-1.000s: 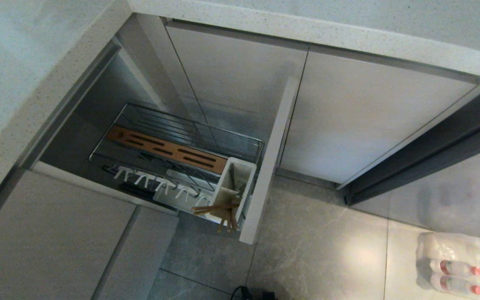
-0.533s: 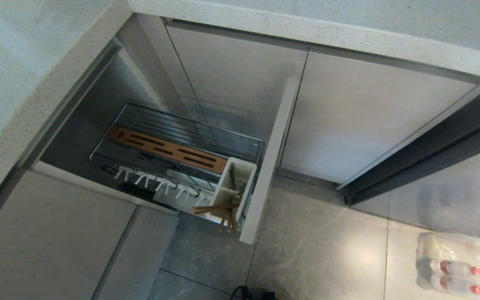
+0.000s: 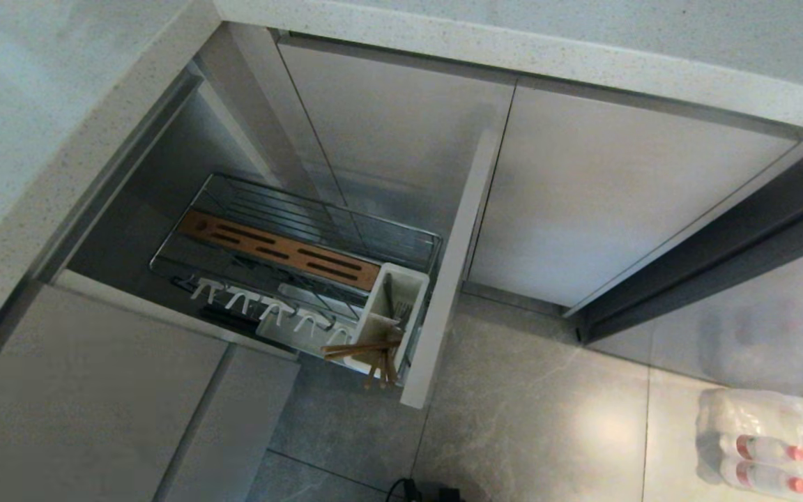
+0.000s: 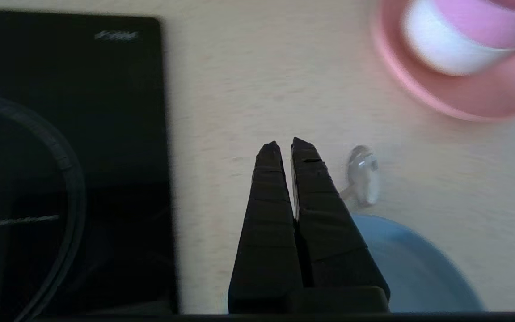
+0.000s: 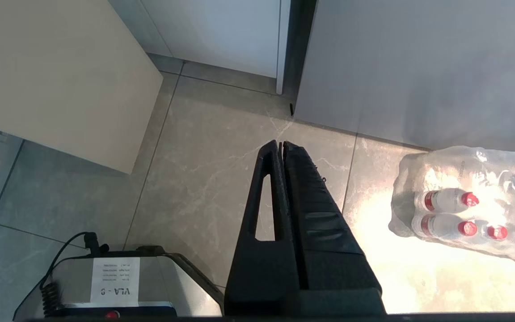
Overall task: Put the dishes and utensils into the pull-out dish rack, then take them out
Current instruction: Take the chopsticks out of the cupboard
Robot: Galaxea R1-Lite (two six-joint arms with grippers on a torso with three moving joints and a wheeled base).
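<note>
Hovering above the table [image 4: 257,85] with its tips pressed together on nothing, the left pincer [image 4: 285,147] is sitting beside the light-blue plate [image 4: 414,268]. Chopsticks [image 3: 363,350] and fork [image 3: 402,307] are already standing in the white caddy [image 3: 415,282] of the pull-out dish rack [image 3: 234,183], whose plate prongs [image 3: 262,307] are waiting bare; the dishes seemingly remain to load. The right pincer [image 5: 281,144] is hanging closed over the floor [image 5: 204,147].
</note>
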